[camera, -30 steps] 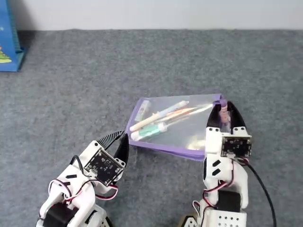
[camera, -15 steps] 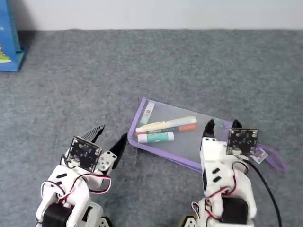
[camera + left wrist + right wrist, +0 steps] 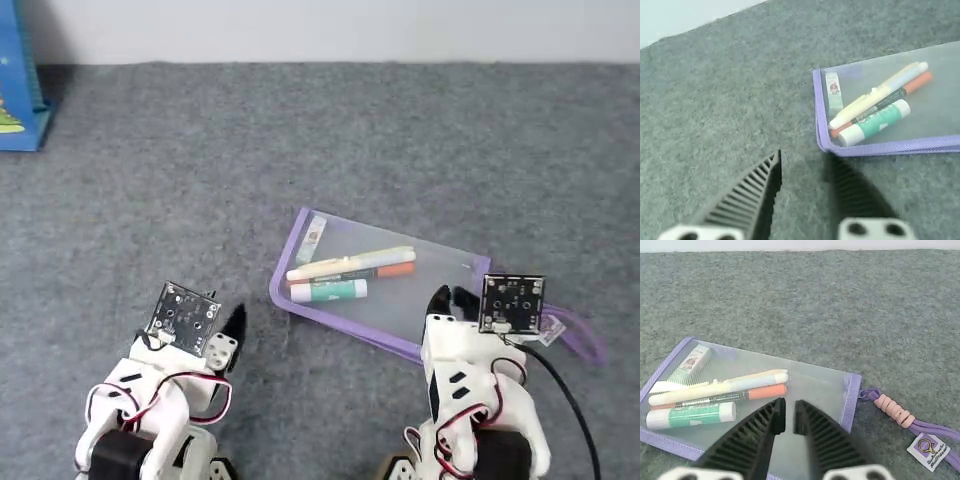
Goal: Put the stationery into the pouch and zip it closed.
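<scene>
Where the left gripper [image 3: 805, 156] hangs: at the near edge of the surface [image 3: 300, 130], short of the pouch's near-left corner, fingers parted a moderate way and empty. It touches nothing, but it is still moving.
Right gripper [image 3: 789, 402]: low over the near-right part of the pouch, fingers almost together with only a slit between them, gripping nothing.
Zip pull [image 3: 892, 409]: a beaded cord with a small tag lies loose on the surface, trailing off the pouch's right corner. That fits a zip drawn fully to that end, though I cannot confirm the seam itself.
Pouch [image 3: 395, 305]: clear mesh with purple edging, flat and skewed between the two arms.
Stationery: two pens [image 3: 350, 268], a green-and-white glue stick [image 3: 328, 291] and a small flat packet [image 3: 313, 235] all lie inside, bunched toward the left end.
Stage: by my reading, filling is done and closing is done or nearly so.
Blue box [image 3: 20, 90]: far left corner, well apart.
</scene>
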